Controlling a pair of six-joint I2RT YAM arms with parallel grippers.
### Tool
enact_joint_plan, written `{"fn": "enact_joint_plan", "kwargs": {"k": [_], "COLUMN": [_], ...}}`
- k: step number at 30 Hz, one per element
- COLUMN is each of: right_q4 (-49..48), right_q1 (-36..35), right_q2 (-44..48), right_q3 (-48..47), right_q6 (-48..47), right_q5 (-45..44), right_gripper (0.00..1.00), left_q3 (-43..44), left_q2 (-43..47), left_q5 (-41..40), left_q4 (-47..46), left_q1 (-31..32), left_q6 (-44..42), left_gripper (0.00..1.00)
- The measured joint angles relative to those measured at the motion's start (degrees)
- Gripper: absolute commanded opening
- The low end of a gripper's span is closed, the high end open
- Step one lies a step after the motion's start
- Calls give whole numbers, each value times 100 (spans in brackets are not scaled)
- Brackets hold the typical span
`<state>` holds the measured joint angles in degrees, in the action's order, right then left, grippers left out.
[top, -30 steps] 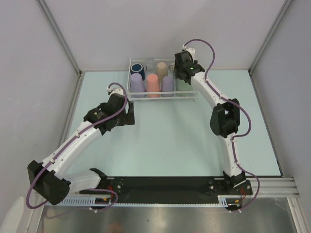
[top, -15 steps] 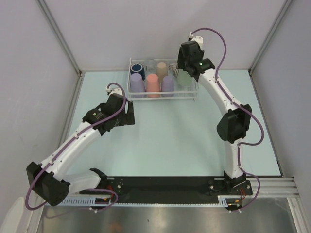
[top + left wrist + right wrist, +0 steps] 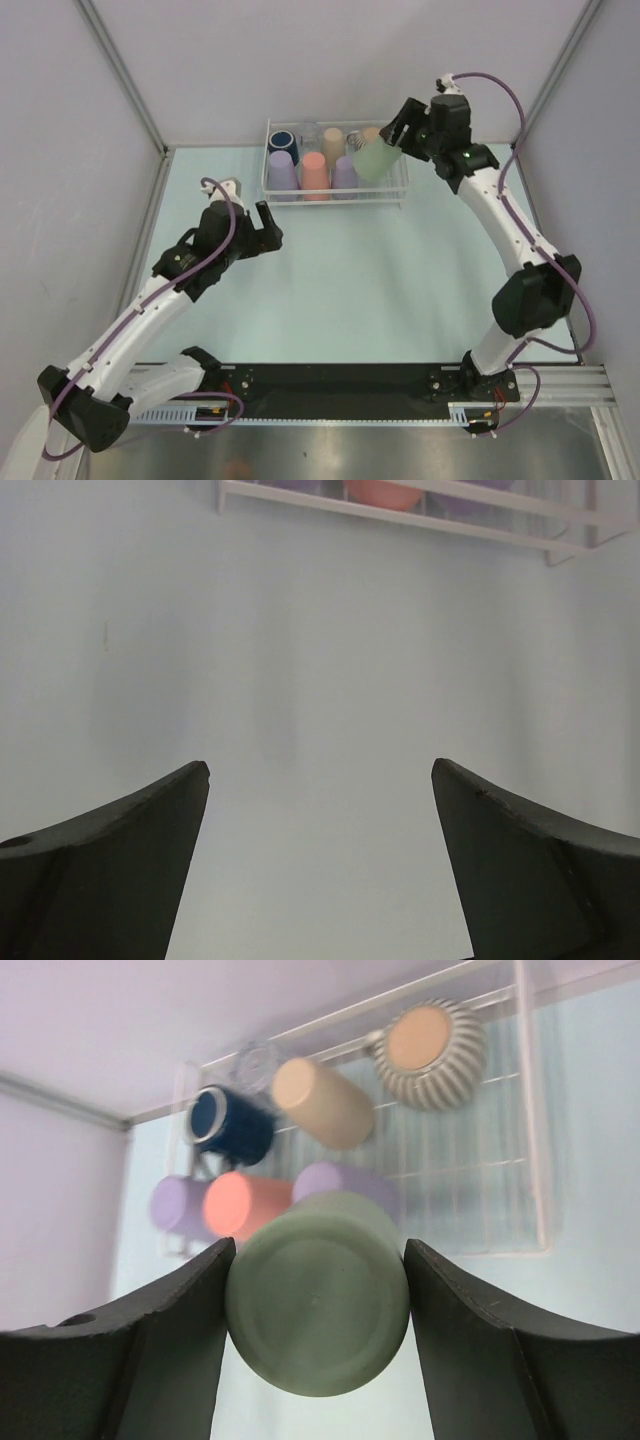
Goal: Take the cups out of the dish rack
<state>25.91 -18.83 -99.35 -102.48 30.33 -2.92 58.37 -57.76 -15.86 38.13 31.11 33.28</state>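
Pale green tabletop (image 3: 380,290) walled in grey on three sides, with white wire dish rack (image 3: 300,199) at far edge holding navy mug (image 3: 228,1125), tan tumbler (image 3: 320,1100), ribbed beige mug (image 3: 430,1050), salmon-pink tumbler (image 3: 250,1205) and two lavender tumblers (image 3: 175,1205). Right gripper (image 3: 318,1250) stretched high over rack's right end, clamped round pale green tumbler (image 3: 373,158) held above the wire. Left gripper (image 3: 320,780) spread wide, empty, over bare table near rack's front left corner, with open tabletop nearer the bases.

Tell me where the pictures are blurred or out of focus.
Right wrist view: the green cup is close and soft-edged, the clear cup almost vanishes; left wrist view: the rack edge is blurred; top view: evenly lit, sharp.
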Motion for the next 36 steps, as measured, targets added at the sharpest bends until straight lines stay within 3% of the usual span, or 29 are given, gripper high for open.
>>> {"fn": "enact_joint_plan", "kwargs": {"k": [9, 14, 24, 36], "right_q4": [-2107, -3296, -3233, -3412], "right_q1": [1102, 848, 13, -387], "right_q2": [2155, 3058, 4216, 4439], "right_q3": [2846, 4367, 5038, 5748], "right_q6": [1484, 2435, 2660, 2767], "right_q5": [2426, 3182, 3185, 2804], "right_gripper": [0, 0, 0, 0], "left_q3": [-927, -1810, -2201, -2413], "left_q2": [306, 238, -538, -256], "left_q5": [1287, 2496, 3757, 4015], "left_q4": [-1921, -3963, -6631, -7731], "left_q1": [-304, -485, -496, -461], "left_q6": [809, 1755, 3272, 3748], "left_gripper": [100, 100, 100, 94]}}
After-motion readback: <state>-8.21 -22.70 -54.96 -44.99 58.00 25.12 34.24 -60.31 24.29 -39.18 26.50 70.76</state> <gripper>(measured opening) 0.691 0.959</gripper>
